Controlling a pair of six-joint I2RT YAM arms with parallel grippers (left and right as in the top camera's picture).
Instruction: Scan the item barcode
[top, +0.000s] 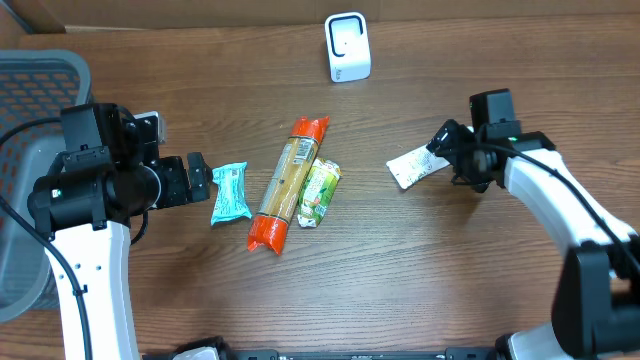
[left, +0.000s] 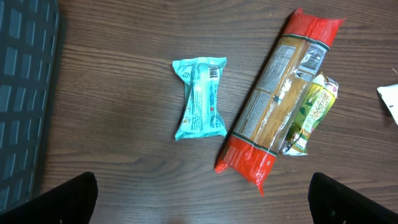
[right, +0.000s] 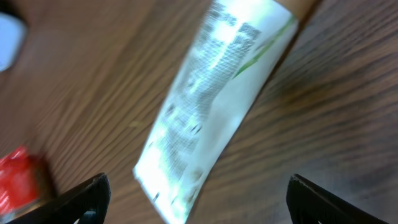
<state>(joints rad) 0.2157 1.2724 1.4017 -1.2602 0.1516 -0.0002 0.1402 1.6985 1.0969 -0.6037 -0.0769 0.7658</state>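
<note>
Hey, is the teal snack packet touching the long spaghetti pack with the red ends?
Apart. The left wrist view shows bare tabletop between the teal snack packet and the spaghetti pack all along.

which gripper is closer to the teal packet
Left. The left gripper sits right beside the teal packet; the right gripper is far off, at the white packet.

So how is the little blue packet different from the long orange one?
The blue packet is short and teal; the long packet is far longer, with red-orange ends and a clear middle. The blue packet lies alone; the long packet slants with a green packet against it. Both lie flat on the table.
</note>
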